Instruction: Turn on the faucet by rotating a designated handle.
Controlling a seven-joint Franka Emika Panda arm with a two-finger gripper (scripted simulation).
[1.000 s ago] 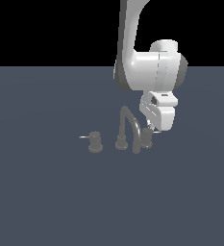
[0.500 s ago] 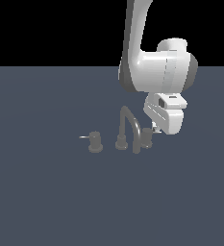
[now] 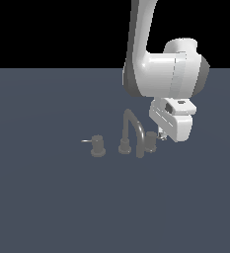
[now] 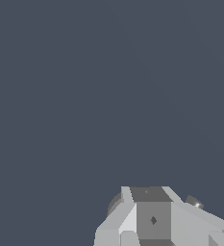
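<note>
Floor [image 4: 84, 96] mostly; faucet [image 3: 132, 132] in both views

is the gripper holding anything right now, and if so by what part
Cannot be told. The gripper sits right beside the handle of the faucet, but its fingers are hidden behind the hand, so any hold on the knob or pin is unclear.

**Bare slate surface under a black backdrop**

Flat tabletop [image 3: 42, 207] in a dull slate blue, matte, of one even tone from near edge to far edge. Along the far edge, a straight level line across the whole exterior view. Above that line, plain black backdrop [image 3: 47, 29], featureless. In the wrist view, the same slate-blue tabletop [image 4: 84, 91], unmarked and evenly lit, over nearly the entire picture.
</note>
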